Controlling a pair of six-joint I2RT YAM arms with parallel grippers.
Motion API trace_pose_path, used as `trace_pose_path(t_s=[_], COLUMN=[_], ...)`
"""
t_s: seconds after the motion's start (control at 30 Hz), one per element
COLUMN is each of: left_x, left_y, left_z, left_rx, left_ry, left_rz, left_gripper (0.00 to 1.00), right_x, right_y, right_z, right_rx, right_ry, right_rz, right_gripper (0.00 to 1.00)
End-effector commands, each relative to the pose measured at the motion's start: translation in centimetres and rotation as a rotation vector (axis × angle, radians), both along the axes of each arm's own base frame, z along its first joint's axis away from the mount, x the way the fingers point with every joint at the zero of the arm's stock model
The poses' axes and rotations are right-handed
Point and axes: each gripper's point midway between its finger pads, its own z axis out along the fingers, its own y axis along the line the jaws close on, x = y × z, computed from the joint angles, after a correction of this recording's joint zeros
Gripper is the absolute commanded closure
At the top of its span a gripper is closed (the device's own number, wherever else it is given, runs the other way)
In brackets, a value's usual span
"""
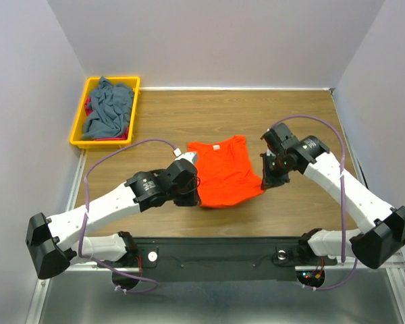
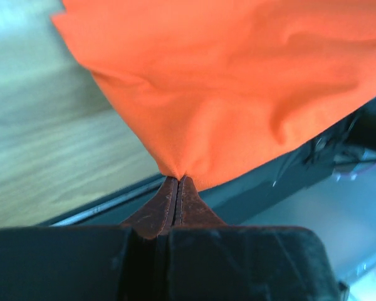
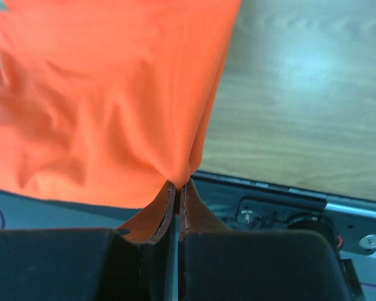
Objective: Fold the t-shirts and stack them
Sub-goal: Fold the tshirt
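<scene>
Top external view: the orange t-shirt [image 1: 223, 172] lies in the middle of the frame on the wooden table [image 1: 304, 115], with its neck toward the top. The left claw [image 1: 197, 197] is clenched on the shirt's lower-left corner, and the right claw [image 1: 263, 181] is clenched on its lower-right corner. Both wrist views show cloth pinched between closed tips. At the upper left, a yellow bin [image 1: 75, 131] holds a grey-blue t-shirt [image 1: 109, 108] over some red cloth [image 1: 88, 105].

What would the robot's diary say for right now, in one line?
orange shirt: on table | left gripper: shut on its left side | right gripper: shut on its right side | grey shirt: in yellow bin
</scene>
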Motion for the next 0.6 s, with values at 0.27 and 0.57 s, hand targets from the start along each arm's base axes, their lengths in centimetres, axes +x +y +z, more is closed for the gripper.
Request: trace_pose_path(t_s=[0.27,0.57], left_x=[5.3,8.5], left_y=[0.1,0.7], left_z=[3.8,4.5], left_rx=[0.060,0.054], left_ry=[-0.185,-0.235], left_rz=[0.165,0.214], left_gripper=[1.00,1.00], right_x=[6.1,9.5], right_y=[0.3,1.1], right_z=[4.8,5.3], right_rx=[-0.101,-0.146], right_ry=[-0.177,-0.226], right_rz=[0.018,0.045], right_gripper=[0.99,0.99])
